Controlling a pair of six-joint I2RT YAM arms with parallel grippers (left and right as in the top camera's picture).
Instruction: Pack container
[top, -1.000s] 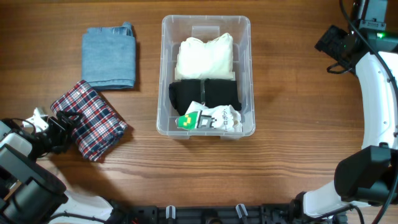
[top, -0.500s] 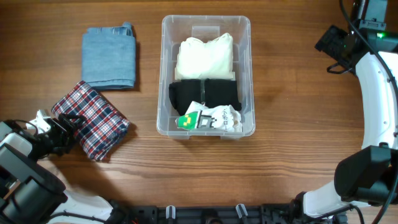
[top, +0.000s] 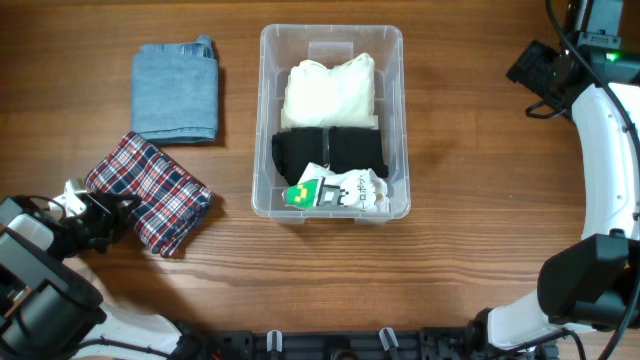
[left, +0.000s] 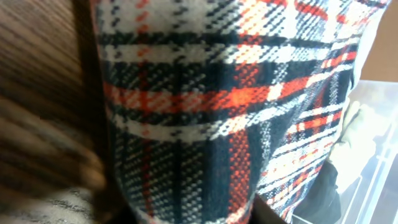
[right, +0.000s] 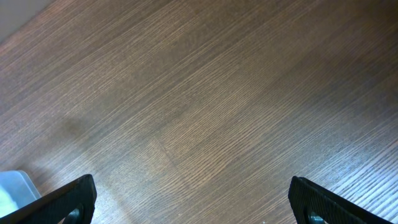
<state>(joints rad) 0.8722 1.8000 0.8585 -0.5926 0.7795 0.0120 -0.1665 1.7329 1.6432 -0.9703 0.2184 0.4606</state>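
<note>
Clamping the plaid cloth (top: 152, 203) by its lower-left edge in the closed left fingers (top: 100, 213); holding the right fingers (right: 71, 200) spread wide, empty. Probably best lifting it clear above the desk (top: 460, 240) first, then lowering it flat into the clear container (top: 262, 120), upper centre.

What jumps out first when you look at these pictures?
The red plaid cloth on the left, its edge pinched by the left gripper, fills the left wrist view. Next comes the clear container in the middle, holding a cream cloth and a black cloth, with a blue cloth left of it.
</note>
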